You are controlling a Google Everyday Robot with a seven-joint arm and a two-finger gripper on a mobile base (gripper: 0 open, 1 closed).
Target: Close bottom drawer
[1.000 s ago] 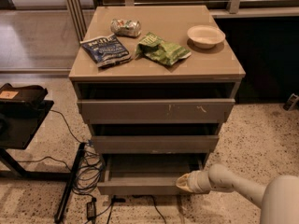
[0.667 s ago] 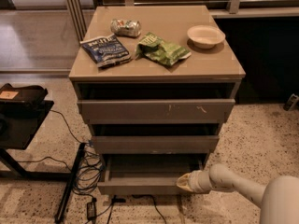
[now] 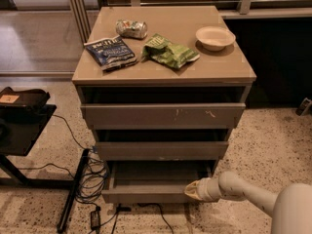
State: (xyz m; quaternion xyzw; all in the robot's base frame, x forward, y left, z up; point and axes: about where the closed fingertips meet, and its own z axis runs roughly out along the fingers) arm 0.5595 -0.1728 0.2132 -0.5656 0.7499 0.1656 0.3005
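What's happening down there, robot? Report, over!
Gripper at right front end of bottom drawer. Drawer pulled out, not closed yet. Cables on floor left of it, not blocking.

Bottom drawer [image 3: 146, 195] projects forward beneath middle drawer [image 3: 161, 150]. Gripper [image 3: 193, 190] sits at its front, 4 o'clock corner. On cabinet top [image 3: 214, 68]: can [image 3: 131, 29] at 11 o'clock, bowl [image 3: 215, 37] at 2 o'clock.

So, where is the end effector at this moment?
In the camera view, the end effector is low on the right, at the right end of the front of the open bottom drawer, below the middle drawer.
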